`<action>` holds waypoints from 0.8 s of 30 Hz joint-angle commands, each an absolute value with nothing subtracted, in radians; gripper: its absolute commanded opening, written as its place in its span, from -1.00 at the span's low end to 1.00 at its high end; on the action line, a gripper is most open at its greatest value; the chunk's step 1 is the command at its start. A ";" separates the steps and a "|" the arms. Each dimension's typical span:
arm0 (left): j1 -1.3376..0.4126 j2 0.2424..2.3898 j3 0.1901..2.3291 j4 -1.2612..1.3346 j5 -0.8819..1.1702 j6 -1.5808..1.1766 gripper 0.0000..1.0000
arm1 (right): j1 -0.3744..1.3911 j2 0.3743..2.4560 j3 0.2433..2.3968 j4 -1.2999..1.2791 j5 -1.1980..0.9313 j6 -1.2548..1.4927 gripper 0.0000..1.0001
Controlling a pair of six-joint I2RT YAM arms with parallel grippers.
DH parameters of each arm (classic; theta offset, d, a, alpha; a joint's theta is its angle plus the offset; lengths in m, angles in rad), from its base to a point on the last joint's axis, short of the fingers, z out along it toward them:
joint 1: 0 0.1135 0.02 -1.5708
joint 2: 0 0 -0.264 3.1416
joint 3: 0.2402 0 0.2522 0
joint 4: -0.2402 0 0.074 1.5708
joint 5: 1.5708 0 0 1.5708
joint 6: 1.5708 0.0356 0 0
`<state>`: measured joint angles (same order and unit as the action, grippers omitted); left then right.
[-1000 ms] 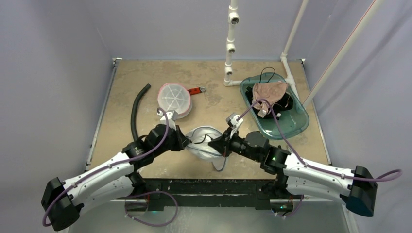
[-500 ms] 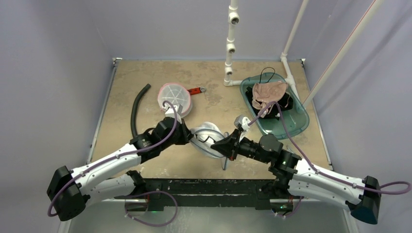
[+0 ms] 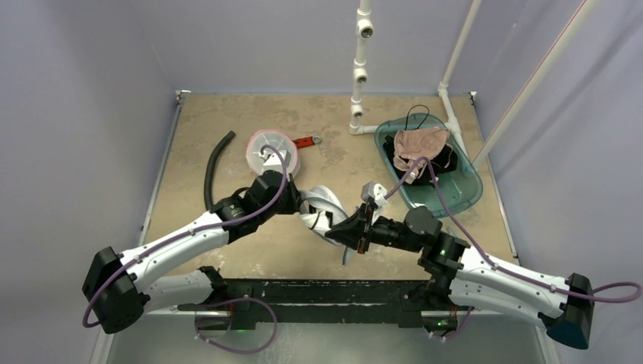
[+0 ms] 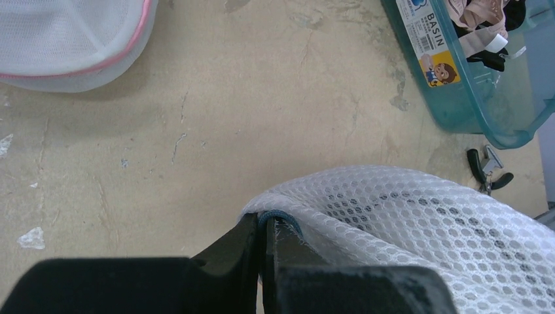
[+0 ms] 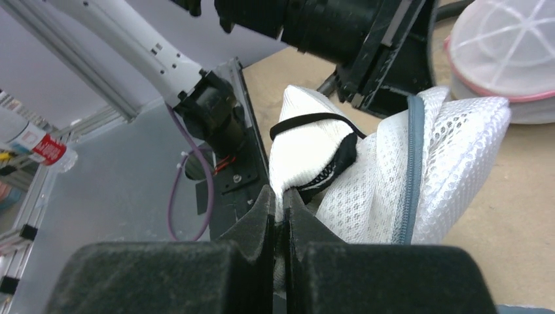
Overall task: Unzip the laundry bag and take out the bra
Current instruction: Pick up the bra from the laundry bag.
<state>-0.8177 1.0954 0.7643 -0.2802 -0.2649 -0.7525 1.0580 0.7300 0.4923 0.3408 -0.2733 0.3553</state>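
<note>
The white mesh laundry bag with a blue zipper hangs lifted between my two grippers near the table's middle. My left gripper is shut on the bag's blue-edged rim; in the left wrist view the mesh spreads to the right. My right gripper is shut on the white bra with black trim, which sticks out of the bag's opening. In the right wrist view the jaws pinch the bra's white fabric. A flap of the bag dangles below the right gripper.
A second round mesh bag with a pink rim lies behind the left arm. A black hose lies at the left. A teal basin with clothes stands at the right. A red-handled tool and a white pipe frame are at the back.
My left gripper has moved away from the table's front edge, lifting the bag's rim. My right gripper has stayed shut on the bra and drawn back a little, so more bra shows outside the bag.
</note>
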 commanded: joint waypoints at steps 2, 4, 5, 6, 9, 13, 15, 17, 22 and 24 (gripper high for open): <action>-0.790 1.085 0.752 -0.260 -0.329 -0.709 -1.00 | 1.070 0.627 0.562 0.429 -0.179 0.396 -1.00; -0.790 1.069 0.735 -0.255 -0.313 -0.711 -1.00 | 1.069 0.605 0.570 0.436 -0.111 0.402 -1.00; -0.790 1.063 0.729 -0.255 -0.304 -0.713 -1.00 | 1.069 0.599 0.578 0.430 -0.084 0.403 -1.00; -0.791 1.055 0.724 -0.253 -0.295 -0.713 -1.00 | 1.069 0.597 0.581 0.433 -0.060 0.405 -1.00; -0.791 1.024 0.711 -0.253 -0.271 -0.723 -1.00 | 1.070 0.595 0.585 0.437 0.025 0.411 -1.00; -0.791 1.004 0.685 -0.250 -0.250 -0.737 -1.00 | 1.069 0.595 0.575 0.473 0.113 0.430 -1.00; -0.791 1.007 0.670 -0.250 -0.243 -0.741 -1.00 | 1.069 0.594 0.570 0.490 0.165 0.446 -1.00; -0.791 1.014 0.654 -0.247 -0.240 -0.745 -1.00 | 1.069 0.585 0.564 0.513 0.225 0.459 -1.00; -0.790 1.036 0.617 -0.242 -0.223 -0.750 -1.00 | 1.070 0.573 0.561 0.561 0.295 0.455 -1.00; -0.790 1.041 0.602 -0.238 -0.219 -0.756 -1.00 | 1.070 0.585 0.568 0.567 0.306 0.458 -1.00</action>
<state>-0.8074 1.0187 0.6487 -0.1928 -0.1757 -0.7658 1.0622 0.6128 0.5224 0.3763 0.2276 0.4343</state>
